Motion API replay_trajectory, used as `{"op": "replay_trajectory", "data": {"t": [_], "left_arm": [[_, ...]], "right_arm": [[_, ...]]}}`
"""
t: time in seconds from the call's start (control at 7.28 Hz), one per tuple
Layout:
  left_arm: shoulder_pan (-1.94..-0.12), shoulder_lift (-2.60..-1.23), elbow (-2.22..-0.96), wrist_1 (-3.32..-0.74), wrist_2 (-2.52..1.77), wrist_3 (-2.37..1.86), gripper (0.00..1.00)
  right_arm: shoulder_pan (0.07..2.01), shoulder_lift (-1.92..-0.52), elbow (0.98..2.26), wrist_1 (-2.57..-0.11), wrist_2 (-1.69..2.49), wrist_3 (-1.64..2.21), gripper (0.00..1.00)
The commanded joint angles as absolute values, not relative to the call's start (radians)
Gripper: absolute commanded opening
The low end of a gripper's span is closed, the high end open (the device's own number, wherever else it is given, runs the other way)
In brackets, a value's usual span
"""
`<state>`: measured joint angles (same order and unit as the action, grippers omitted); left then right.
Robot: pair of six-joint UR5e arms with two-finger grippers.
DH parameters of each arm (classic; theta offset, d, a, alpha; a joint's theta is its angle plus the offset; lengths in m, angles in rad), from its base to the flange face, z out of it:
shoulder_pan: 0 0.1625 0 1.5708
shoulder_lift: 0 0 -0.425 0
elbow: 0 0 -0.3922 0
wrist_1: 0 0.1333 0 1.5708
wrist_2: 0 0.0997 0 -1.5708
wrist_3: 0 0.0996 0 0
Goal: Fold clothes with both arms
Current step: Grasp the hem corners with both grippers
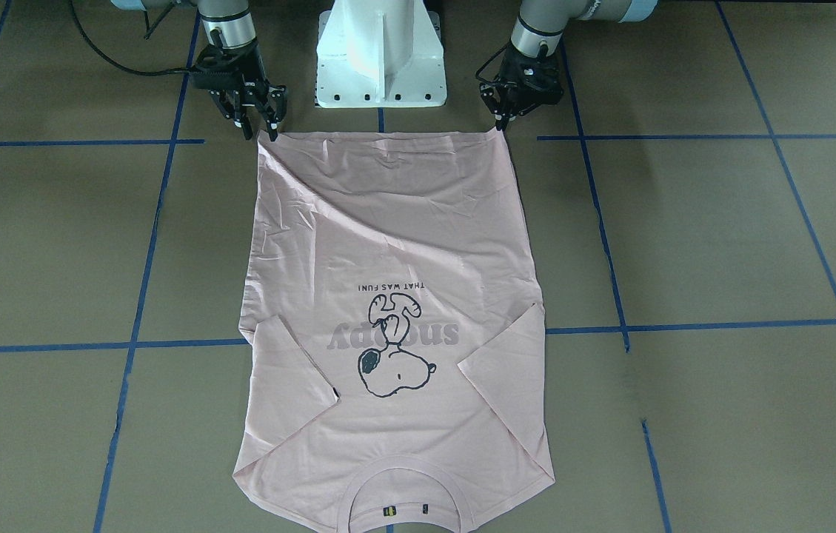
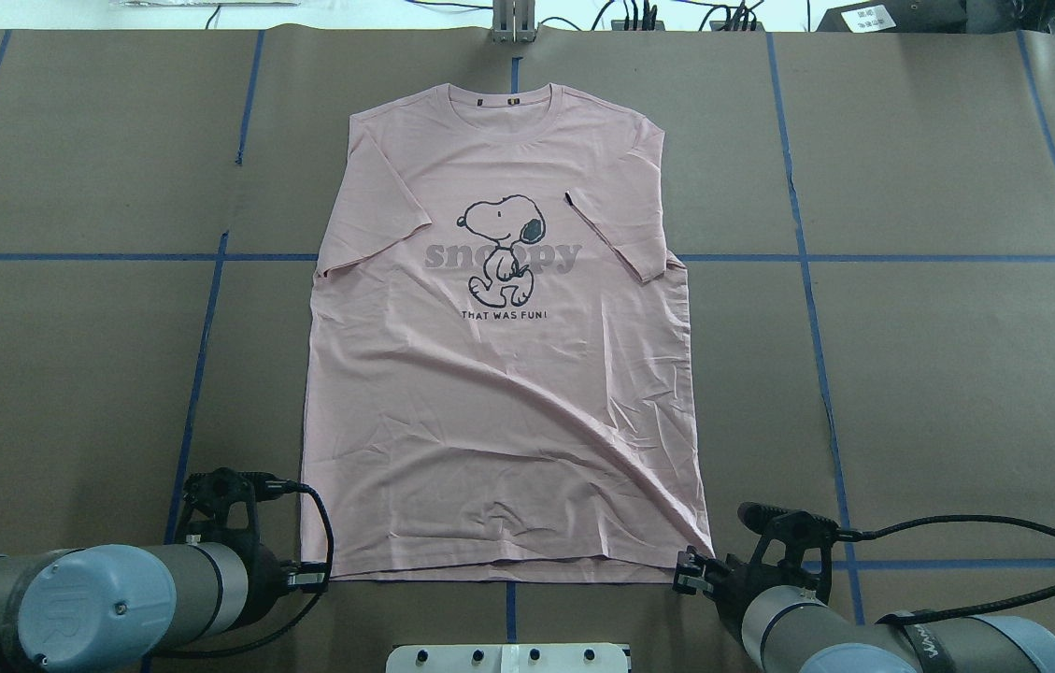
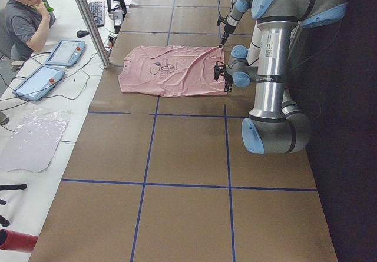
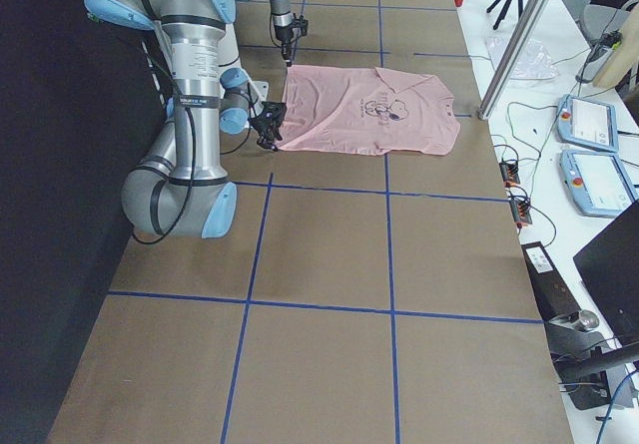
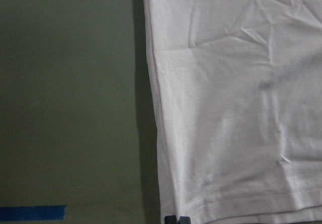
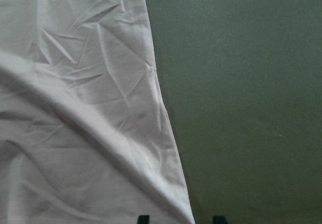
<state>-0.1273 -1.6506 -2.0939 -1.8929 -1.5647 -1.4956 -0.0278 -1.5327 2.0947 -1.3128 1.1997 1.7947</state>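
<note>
The pale pink T-shirt [image 1: 388, 244] lies flat on the brown table, print up, collar away from the robot, both sleeves folded inward. Its hem [image 2: 490, 570] is nearest the robot base. My left gripper [image 1: 500, 124] is at the hem's left corner. In the left wrist view its tips [image 5: 177, 219] are close together, shut on the hem corner. My right gripper [image 1: 261, 132] is at the other hem corner. In the right wrist view it [image 6: 180, 219] is open, its tips astride the shirt's corner [image 6: 186, 214].
The white pedestal base [image 1: 380, 52] stands between the two arms, just behind the hem. Blue tape lines [image 1: 136, 296] cross the brown table. An operator [image 3: 26, 15] sits beyond the far edge, beside tablets and a metal post [image 3: 88, 20].
</note>
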Motion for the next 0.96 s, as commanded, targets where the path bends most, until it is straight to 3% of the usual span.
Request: {"op": "replay_trajectory", "data": {"t": [0.0,0.14,0.27,0.41,0.82], "left_arm": [[-0.127,-1.652,-2.094,-1.894,-1.565,-1.496,0.0],[-0.127,-1.652,-2.094,-1.894,-1.565,-1.496,0.0],[-0.127,-1.652,-2.094,-1.894,-1.565,-1.496,0.0],[-0.127,-1.652,-2.095,-1.894,-1.565,-1.496,0.0],[-0.127,-1.654,-2.095,-1.894,-1.565,-1.496,0.0]], "right_arm": [[-0.029,-1.532,2.088,-1.312,1.197,1.796,0.5],[-0.032,-1.531,2.088,-1.312,1.189,1.798,0.41],[-0.032,-1.526,2.086,-1.312,1.187,1.808,0.25],[-0.038,-1.523,2.086,-1.312,1.186,1.837,0.0],[-0.054,-1.522,2.08,-1.313,1.154,1.836,0.0]]}}
